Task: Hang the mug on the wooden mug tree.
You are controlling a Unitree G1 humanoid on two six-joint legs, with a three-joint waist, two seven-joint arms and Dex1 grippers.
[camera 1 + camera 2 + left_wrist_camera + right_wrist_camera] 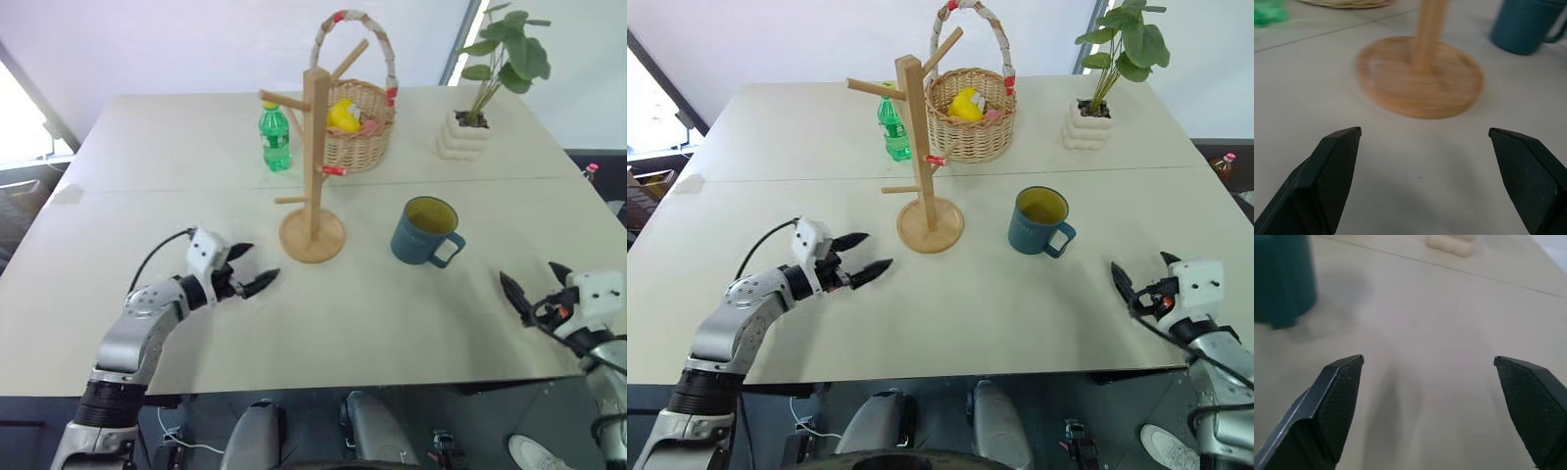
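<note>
The blue-grey mug (426, 232) with a yellow inside stands upright on the white table (392, 323), its handle turned toward the front right. To its left stands the wooden mug tree (313, 147) on its round base (1420, 78), pegs bare. My left gripper (257, 266) is open and empty just left of the base, pointing at it. My right gripper (531, 279) is open and empty near the table's front right edge, a little to the right of the mug (1281, 279) and nearer the front.
Behind the mug tree sit a wicker basket (358, 132) with yellow contents and a green bottle (275, 137). A potted plant (470, 127) stands at the back right. A seam runs across the table between these and the mug.
</note>
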